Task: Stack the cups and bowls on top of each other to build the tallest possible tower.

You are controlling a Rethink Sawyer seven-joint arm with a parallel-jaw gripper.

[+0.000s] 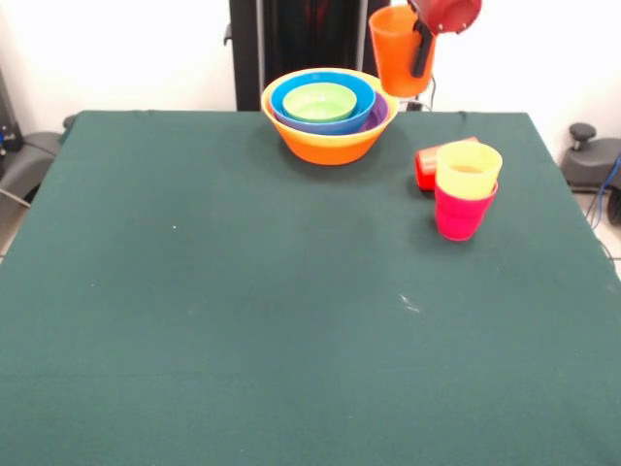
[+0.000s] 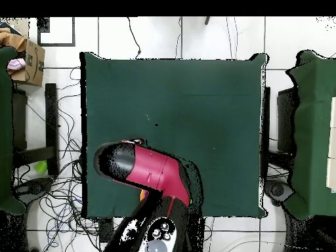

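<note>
My gripper [image 1: 419,60] hangs just right of the table's centre, above its back edge, shut on the rim of an orange cup [image 1: 398,58] held upright in the air. One black finger [image 1: 421,49] runs down the cup's outer wall. Just left of it stand the nested bowls: a large yellow-orange bowl [image 1: 330,144] holding a purple one [image 1: 384,115], a blue one [image 1: 340,118] and a small light green one [image 1: 320,101]. On the right, a yellow cup [image 1: 469,167] sits inside a magenta-pink cup [image 1: 459,217], with a red cup [image 1: 425,165] lying on its side behind them. In the overhead view the red arm [image 2: 154,172] hides the cups and bowls.
The green table [image 1: 243,291] spreads wide in front of the bowls and cups. In the overhead view its cloth [image 2: 184,111] is flanked by other green-covered tables, a cardboard box [image 2: 31,62] at the upper left, and cables on the floor.
</note>
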